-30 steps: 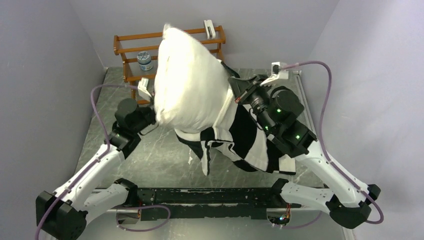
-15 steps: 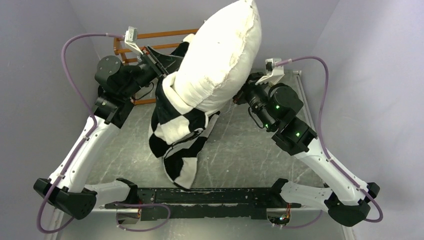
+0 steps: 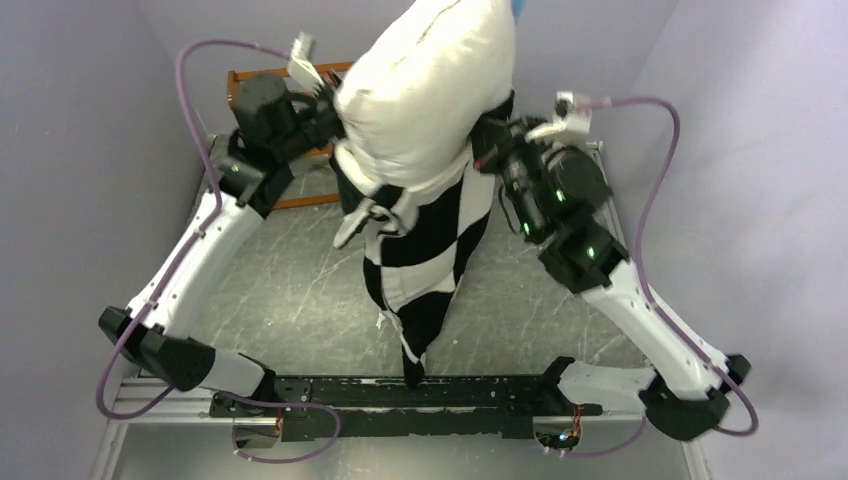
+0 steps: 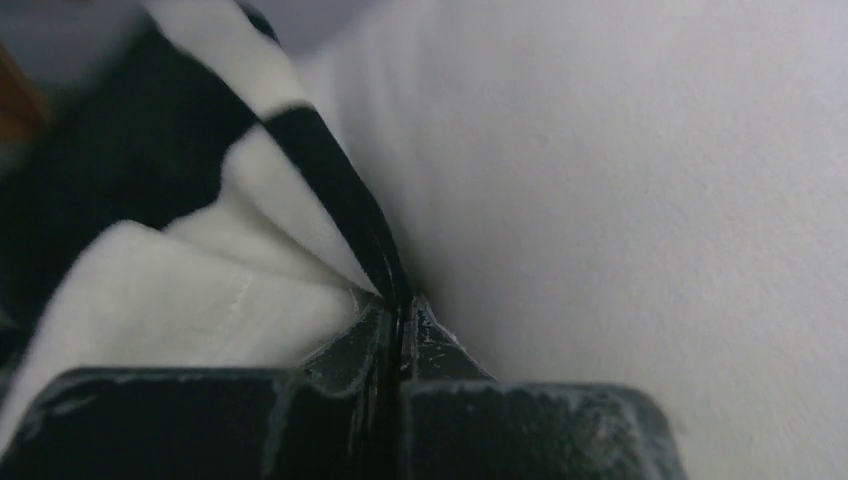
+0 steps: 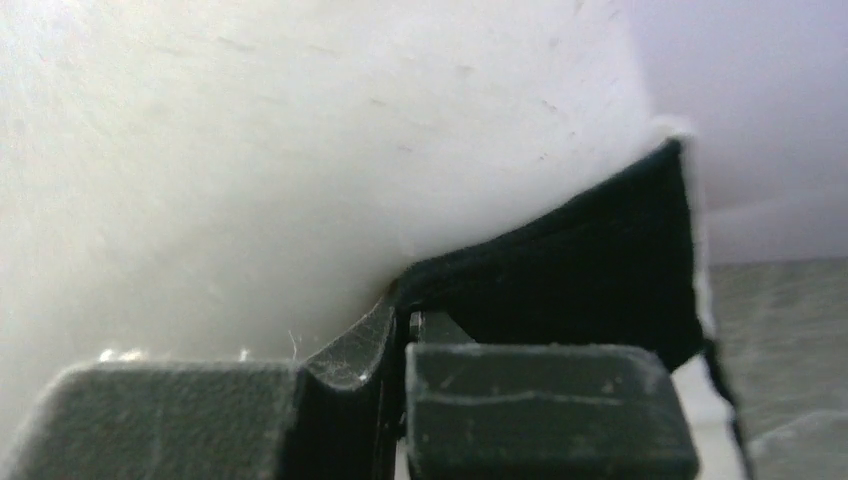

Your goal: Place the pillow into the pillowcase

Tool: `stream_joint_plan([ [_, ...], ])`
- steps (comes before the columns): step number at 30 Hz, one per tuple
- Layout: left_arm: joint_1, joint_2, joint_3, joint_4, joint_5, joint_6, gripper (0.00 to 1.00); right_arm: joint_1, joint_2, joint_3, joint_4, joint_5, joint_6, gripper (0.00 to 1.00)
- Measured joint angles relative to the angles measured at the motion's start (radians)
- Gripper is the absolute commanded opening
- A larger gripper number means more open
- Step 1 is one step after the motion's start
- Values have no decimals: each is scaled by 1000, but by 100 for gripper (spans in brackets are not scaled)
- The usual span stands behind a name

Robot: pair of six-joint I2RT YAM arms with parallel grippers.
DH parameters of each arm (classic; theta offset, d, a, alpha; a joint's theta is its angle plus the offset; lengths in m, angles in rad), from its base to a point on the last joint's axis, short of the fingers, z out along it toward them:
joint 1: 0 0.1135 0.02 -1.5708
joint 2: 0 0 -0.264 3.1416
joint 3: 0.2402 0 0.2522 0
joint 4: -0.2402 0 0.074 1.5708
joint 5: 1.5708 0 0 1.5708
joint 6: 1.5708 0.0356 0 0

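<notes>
Pillow (image 3: 430, 90) lifted higher; left fingers (image 4: 345, 348) and right fingers (image 5: 352, 350) clamp the pillowcase (image 3: 425, 240) edge

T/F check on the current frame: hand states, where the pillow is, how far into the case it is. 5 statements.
1. The left hand and right hand are each shut on an edge of the pillowcase. True.
2. The pillow lies flat on the table. False: it is held up in the air between the two hands.
3. The pillow is fully inside the pillowcase. False: most of it sticks out above the opening.
4. The pillowcase hangs down below the pillow. True.
5. The wooden rack stands on the right arm's side. False: it is behind the left arm.
</notes>
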Motion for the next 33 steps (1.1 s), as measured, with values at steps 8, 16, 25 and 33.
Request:
stream_joint_plan([
  [8,-58,100,346,-152,22,-42,5,-108,170,295,-108,-53,15,0],
  [16,-122,47,171,-4,-16,-140,5,-143,163,347,-96,-116,108,0],
  [25,2,251,593,-130,127,-165,5,-71,86,111,-4,-79,171,0],
  [33,-178,63,267,-100,-44,-107,5,-202,104,208,-122,-155,161,0],
])
